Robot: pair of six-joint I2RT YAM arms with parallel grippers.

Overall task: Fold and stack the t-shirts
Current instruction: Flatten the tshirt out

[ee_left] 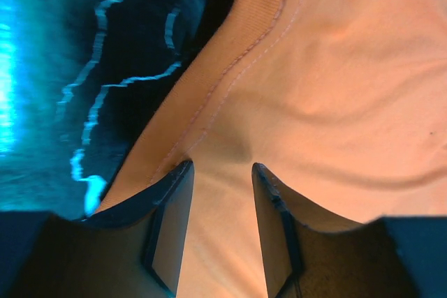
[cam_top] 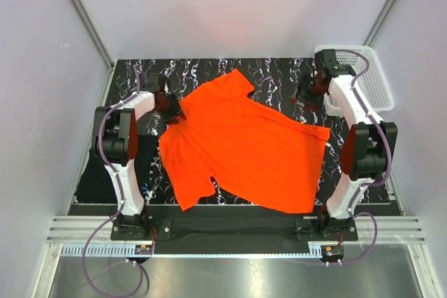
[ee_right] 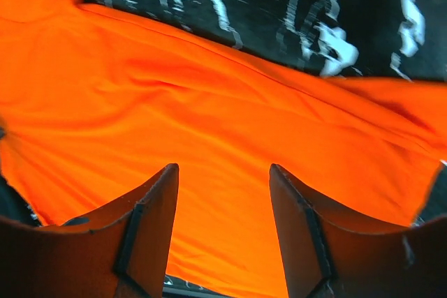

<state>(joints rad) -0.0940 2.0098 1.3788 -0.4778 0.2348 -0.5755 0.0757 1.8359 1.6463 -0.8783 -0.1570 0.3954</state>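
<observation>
A black marbled mat covers the table; the orange-red t-shirt lies spread across the frame's centre. Left jaws sit parted at its left edge; right jaws hang parted, upper right. Probably best: pinch the hem squarely before folding.

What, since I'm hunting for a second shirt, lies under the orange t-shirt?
The orange t-shirt lies spread on the black marbled mat, which shows around most of its edges. Whatever is beneath the cloth's middle is covered; no second shirt shows there.
</observation>
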